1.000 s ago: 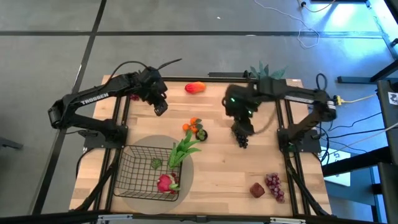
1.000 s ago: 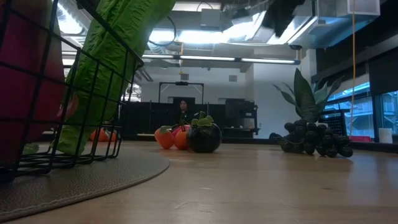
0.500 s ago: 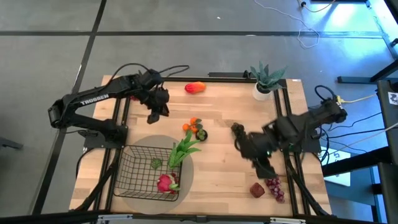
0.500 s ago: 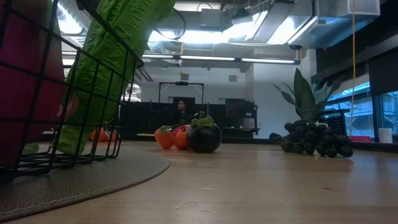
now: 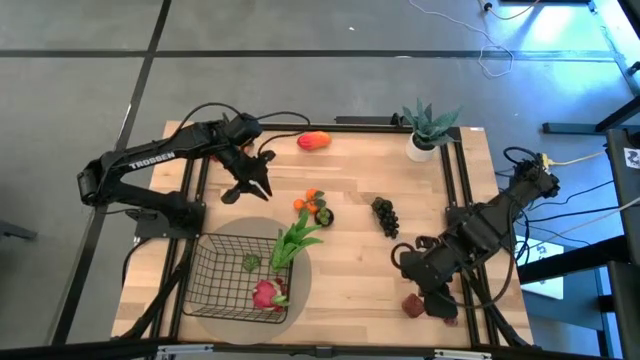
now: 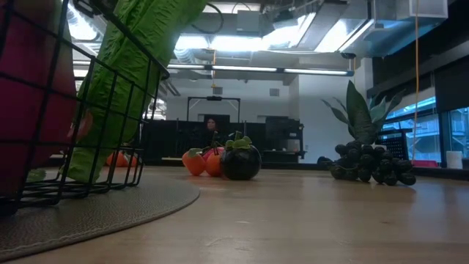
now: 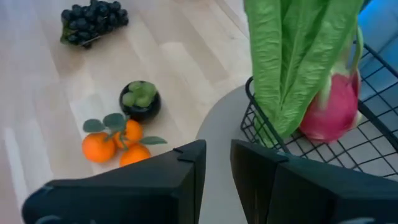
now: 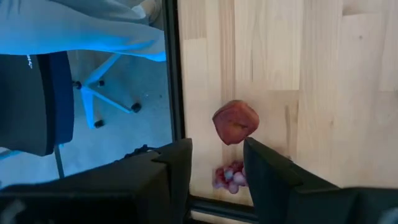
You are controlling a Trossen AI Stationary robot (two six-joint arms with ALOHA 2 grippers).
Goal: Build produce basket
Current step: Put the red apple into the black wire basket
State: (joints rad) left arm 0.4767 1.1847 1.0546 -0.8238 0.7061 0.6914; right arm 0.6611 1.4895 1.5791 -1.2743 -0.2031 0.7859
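Observation:
The black wire basket (image 5: pixel 213 262) stands on a round grey mat at the near left. It holds a pink dragon fruit (image 5: pixel 266 294), and a green leafy stalk (image 5: pixel 296 238) leans over its far right rim. On the table lie small oranges (image 5: pixel 312 202), a dark round fruit (image 5: pixel 325 216), a dark grape bunch (image 5: pixel 384 215) and a mango (image 5: pixel 314 141). My left gripper (image 5: pixel 240 190) hangs above the table beyond the basket, narrowly open and empty (image 7: pixel 217 165). My right gripper (image 5: pixel 432 292) hovers open over a red fruit (image 8: pixel 235 122) and red-purple grapes (image 8: pixel 227 176) at the near right.
A spiky green plant in a white pot (image 5: pixel 425 135) stands at the far right corner. Black frame rails (image 5: pixel 462 215) run along both table sides. Bare wood lies between the basket and the right gripper. A person sits far off in the room (image 6: pixel 212 126).
My right gripper has swung from above the dark grape bunch toward the table's near right corner, ending over the red fruit; the bunch stays on the table. My left gripper has rolled about its own axis while moving a little toward the basket.

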